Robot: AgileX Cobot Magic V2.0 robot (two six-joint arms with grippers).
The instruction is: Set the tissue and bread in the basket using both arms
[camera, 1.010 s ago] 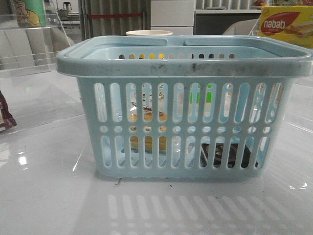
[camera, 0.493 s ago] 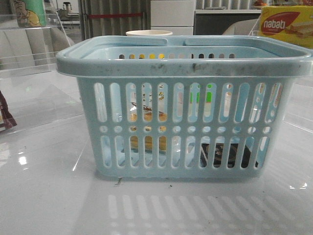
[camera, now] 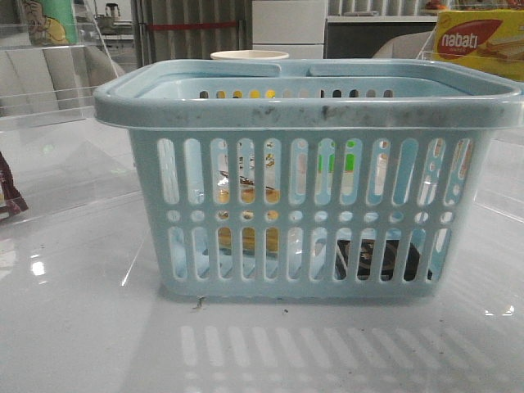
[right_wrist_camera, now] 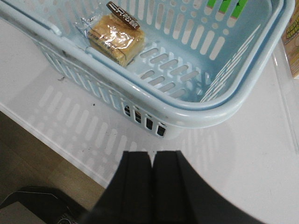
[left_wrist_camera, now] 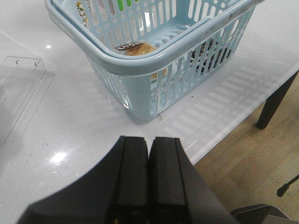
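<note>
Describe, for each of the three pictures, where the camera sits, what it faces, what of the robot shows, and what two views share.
Front view: low at table height, facing the slotted side of the large pale-blue plastic basket; no robot part shows.
Left wrist view: above the white table, looking down at a basket corner; the black left gripper shows, closed.
Right wrist view: above the basket, looking in at the golden-brown wrapped bread; the black right gripper shows, closed.
Shared: both wrist views show the bread inside the basket.

Bright overhead light, glare spots on the glossy table [camera: 82, 327], slot shadows under the basket [camera: 303, 106], slightly soft focus.
</note>
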